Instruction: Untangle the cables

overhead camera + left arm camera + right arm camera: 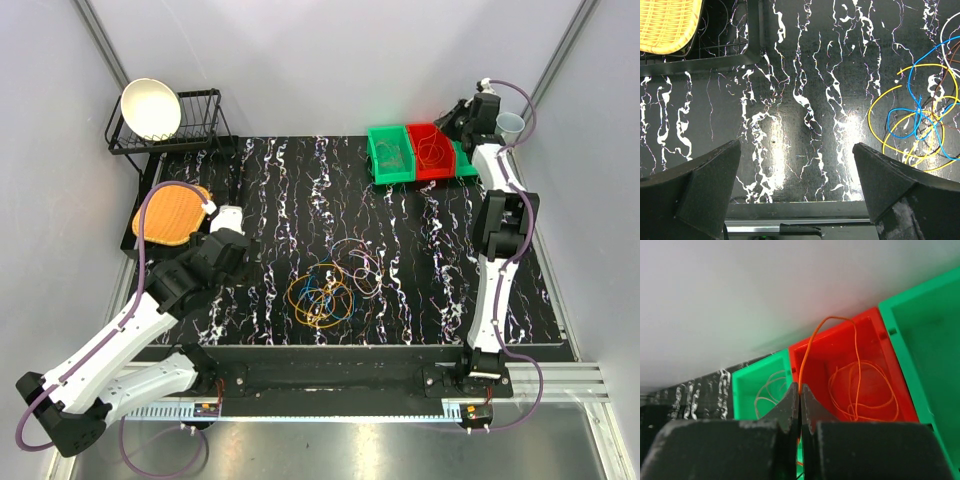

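Right in the middle of the black-and-white table (420, 260), the cables (322, 290) lay in a messy pile, with orange, yellow, blue and purple loops crossing over each other. The left claw (796, 145) hung over the table to the left of the pile, its two fingers spread wide with nothing between them. In its camera, yellow and blue loops showed at the right edge, near its right finger (900, 195) but not touching it. A woven basket (170, 212) sat just behind that claw, and a black dish rack (200, 130) with a white bowl (150, 108) stood in the far left corner. The right claw (800, 390) was far from the pile, up over the bins at the back. Its fingers were pinched tight on one orange cable (812, 342), which arched up and hung down into the red bin (875, 340), where more orange loops lay. A green bin (742, 385) with pale loops inside sat right beside the red one, and a second green bin (925, 350) sat on its other side. From above, the right arm hid part of that one. A cup (510, 125) stood in the far right corner.
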`<state>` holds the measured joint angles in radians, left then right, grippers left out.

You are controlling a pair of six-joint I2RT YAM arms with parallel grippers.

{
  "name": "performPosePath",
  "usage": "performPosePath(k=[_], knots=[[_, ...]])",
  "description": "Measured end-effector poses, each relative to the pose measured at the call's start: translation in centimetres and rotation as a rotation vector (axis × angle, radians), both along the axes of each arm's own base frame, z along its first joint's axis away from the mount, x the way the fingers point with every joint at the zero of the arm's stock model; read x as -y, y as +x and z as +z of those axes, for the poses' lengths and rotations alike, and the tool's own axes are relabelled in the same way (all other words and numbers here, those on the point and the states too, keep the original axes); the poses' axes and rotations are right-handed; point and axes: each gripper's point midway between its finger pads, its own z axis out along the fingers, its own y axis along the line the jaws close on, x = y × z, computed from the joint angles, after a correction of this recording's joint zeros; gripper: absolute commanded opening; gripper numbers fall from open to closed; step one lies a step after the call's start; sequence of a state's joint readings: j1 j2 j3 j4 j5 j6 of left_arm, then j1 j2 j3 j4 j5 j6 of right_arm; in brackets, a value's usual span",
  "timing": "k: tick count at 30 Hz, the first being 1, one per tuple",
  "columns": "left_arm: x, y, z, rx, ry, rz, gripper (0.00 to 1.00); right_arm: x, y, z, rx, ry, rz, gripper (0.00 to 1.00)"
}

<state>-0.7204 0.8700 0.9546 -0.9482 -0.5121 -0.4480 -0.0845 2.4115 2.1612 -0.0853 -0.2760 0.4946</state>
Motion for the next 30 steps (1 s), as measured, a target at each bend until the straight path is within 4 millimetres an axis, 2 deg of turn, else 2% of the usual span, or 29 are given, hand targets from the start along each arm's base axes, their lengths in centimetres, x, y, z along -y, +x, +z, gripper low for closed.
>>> performPosePath(k=[4, 10, 14, 21, 30], knots=[[0.0, 0.0, 0.0, 0.0, 0.0, 0.0, 0.99, 0.2, -0.4, -0.7, -0.046, -0.083, -0.015, 0.01], [0.0, 0.0, 0.2, 0.006, -0.006, 0.0, 0.99, -0.5, -0.1, 1.8, -0.005, -0.177, -0.005, 0.0], [-0.1, -0.1, 0.2, 0.009, -0.008, 0.0, 0.99, -0.8, 0.1, 1.6, -0.006, -0.228, -0.007, 0.0], [-0.1, -0.1, 0.2, 0.009, -0.008, 0.0, 0.99, -0.4, 0.6, -1.2, -0.061, -0.307, -0.034, 0.0], [0.0, 0.0, 0.3, 0.011, -0.008, -0.002, 0.99, 0.6, 0.3, -6.6, -0.177, -0.344, -0.068, 0.0]])
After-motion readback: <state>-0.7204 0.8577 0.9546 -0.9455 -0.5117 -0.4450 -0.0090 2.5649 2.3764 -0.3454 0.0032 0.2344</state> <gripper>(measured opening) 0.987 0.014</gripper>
